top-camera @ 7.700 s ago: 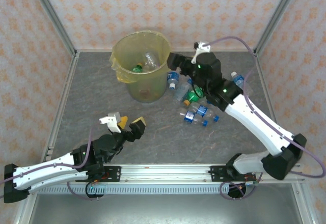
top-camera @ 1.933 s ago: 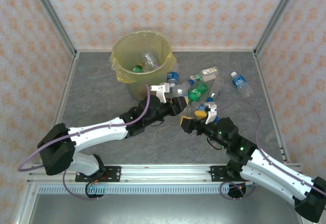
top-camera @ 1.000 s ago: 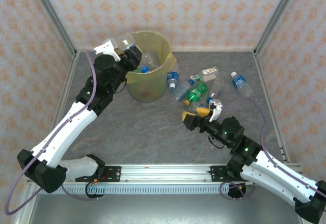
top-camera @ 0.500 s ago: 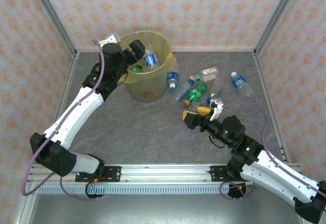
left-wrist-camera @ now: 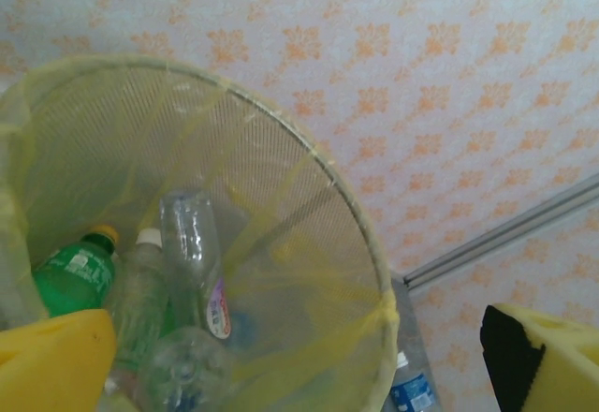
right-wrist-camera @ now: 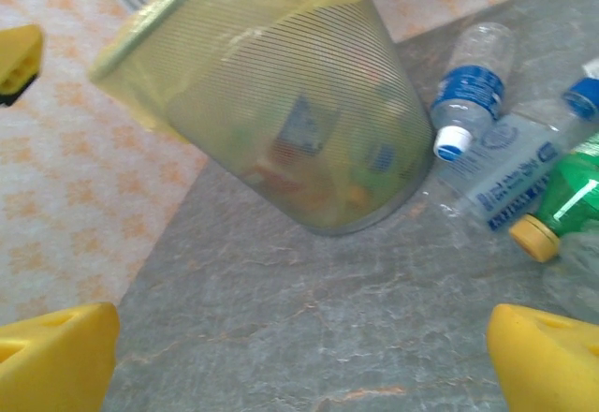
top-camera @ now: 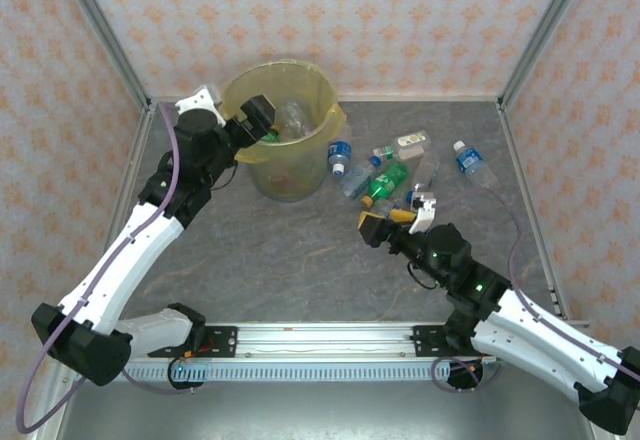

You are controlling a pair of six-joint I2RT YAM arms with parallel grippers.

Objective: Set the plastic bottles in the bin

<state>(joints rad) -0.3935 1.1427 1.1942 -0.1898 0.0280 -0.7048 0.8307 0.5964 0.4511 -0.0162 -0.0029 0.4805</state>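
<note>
Bottle gone from left gripper (top-camera: 250,122) into bin (top-camera: 298,176); jaws apart. Jaws of right gripper (top-camera: 386,222) also apart; reaching in could scatter crowded bottles (top-camera: 386,181).

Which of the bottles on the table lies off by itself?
The blue-labelled bottle farthest right; the rest crowd together beside the bin.

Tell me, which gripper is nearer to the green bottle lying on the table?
Right. The right gripper is just on the near side of the green bottle; the left gripper is at the rim of the bin, far to its left.
</note>
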